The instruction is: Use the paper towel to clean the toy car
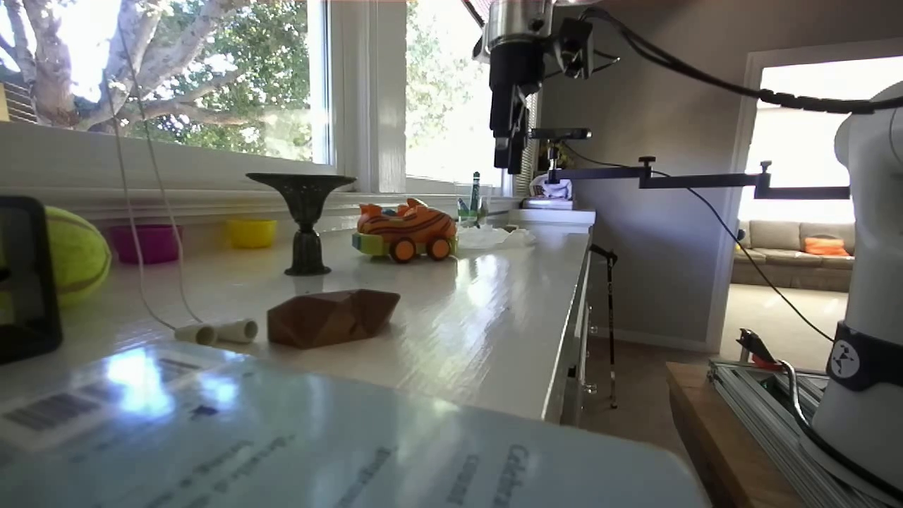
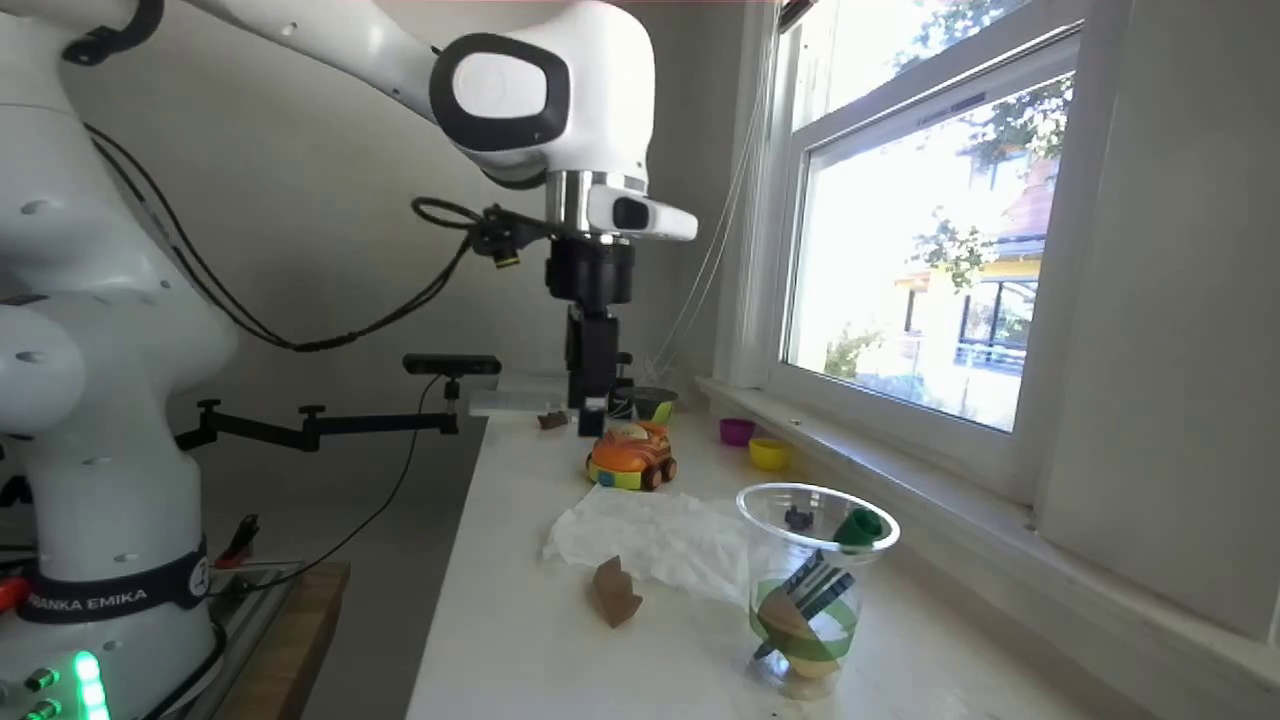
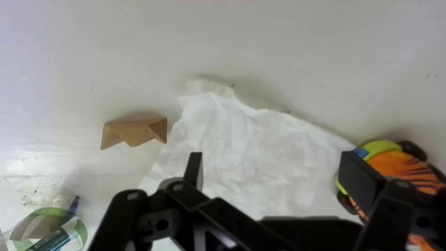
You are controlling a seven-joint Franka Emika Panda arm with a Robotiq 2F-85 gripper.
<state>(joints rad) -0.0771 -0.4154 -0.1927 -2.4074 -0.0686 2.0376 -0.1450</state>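
The paper towel [image 3: 251,139] is a white crumpled sheet spread flat on the white counter; it shows in both exterior views [image 1: 494,238] [image 2: 650,535]. The orange, dark-striped toy car [image 1: 405,233] with a green base stands on its wheels beside the towel, also in an exterior view [image 2: 632,458]. In the wrist view the car [image 3: 400,167] is at the right, partly hidden behind a finger. My gripper [image 3: 274,170] is open and empty, its fingers spread above the towel. In both exterior views the gripper [image 1: 509,166] [image 2: 591,420] hangs above the counter, apart from towel and car.
A clear cup with a marker and other items [image 2: 805,600] stands by the towel. A folded brown piece [image 2: 614,592] lies beside the towel. A dark pedestal dish [image 1: 306,226], brown faceted object [image 1: 331,319], purple cup [image 1: 147,243] and yellow cup [image 1: 251,233] stand beyond the car.
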